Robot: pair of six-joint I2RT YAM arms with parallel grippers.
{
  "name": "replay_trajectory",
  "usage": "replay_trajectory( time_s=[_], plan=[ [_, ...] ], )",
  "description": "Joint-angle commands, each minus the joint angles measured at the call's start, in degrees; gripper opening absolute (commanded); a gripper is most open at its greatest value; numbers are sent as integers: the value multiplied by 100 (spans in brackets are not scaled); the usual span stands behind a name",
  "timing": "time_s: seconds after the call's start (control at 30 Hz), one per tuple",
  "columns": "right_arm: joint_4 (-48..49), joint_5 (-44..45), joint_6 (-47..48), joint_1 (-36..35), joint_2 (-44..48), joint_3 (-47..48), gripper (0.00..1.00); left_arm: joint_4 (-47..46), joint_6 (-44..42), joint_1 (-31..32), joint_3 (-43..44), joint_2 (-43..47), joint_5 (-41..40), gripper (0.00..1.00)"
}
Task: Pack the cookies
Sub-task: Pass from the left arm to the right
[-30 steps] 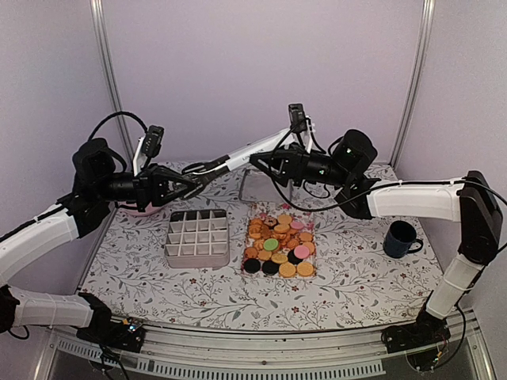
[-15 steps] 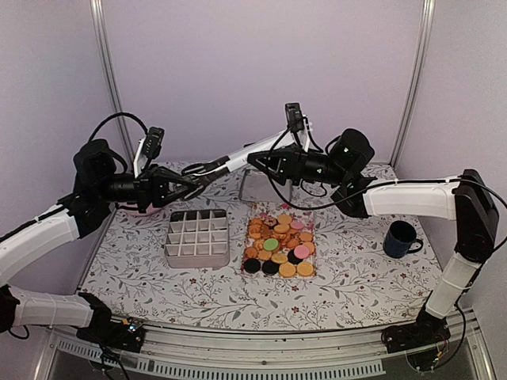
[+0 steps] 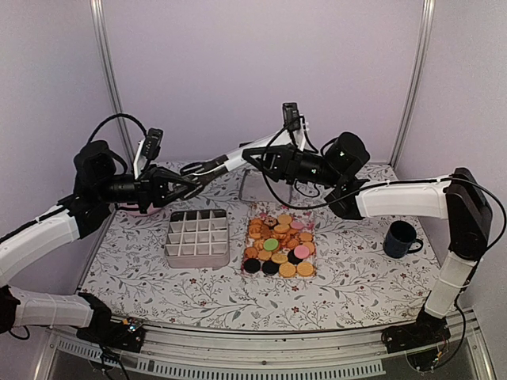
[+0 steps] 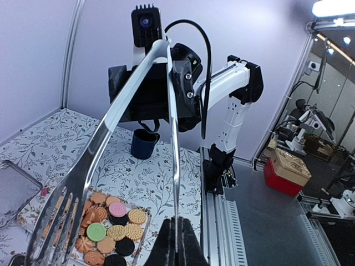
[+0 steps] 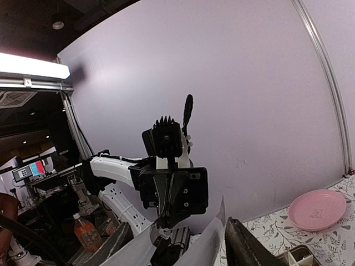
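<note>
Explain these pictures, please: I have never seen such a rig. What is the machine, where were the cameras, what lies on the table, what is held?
These are two robot arms, a left arm and a right arm, bolted at a table's near edge. The wide picture comes from a fixed camera above and behind them; the other two come from a camera on each wrist. On the table lie round cookies, a grey divided tray, a blue mug and a pink plate. The left pincer is shut on metal tongs. The right pincer has its fingers either side of the tongs' far end; whether they grip, I cannot tell.
</note>
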State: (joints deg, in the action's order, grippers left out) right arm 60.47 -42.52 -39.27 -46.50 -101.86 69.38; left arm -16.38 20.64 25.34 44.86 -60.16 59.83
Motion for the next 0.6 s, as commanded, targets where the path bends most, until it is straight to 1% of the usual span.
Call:
replay_trajectory(
  time_s=[0.0,0.07,0.13,0.23,0.4,0.43,0.47,0.5,0.57],
  plan=[
    [-276,123,163,-7,193,-94,49,-20,-165,-126,-53,28,42,1],
    [-591,204,327,-6,284,-130,45,30,-204,-187,-71,22,33,2],
    [-847,279,493,-5,366,-142,47,83,-251,-247,-87,2,24,3],
    [-954,457,626,-7,495,-257,47,161,-427,-291,-100,-26,6,6],
    [-1160,844,802,0,691,-448,43,482,-783,-346,-109,-116,-127,13],
    [-1233,938,845,1,739,-492,43,622,-871,-407,-84,-145,-171,17],
    [-1348,1024,948,6,802,-536,44,836,-979,-488,-38,-194,-170,33],
    [-1491,1112,1022,24,860,-576,45,1132,-1166,-572,48,-242,-144,43],
    [-1887,1282,1209,67,1040,-636,46,2010,-1690,-769,326,-405,-160,54]
  ],
)
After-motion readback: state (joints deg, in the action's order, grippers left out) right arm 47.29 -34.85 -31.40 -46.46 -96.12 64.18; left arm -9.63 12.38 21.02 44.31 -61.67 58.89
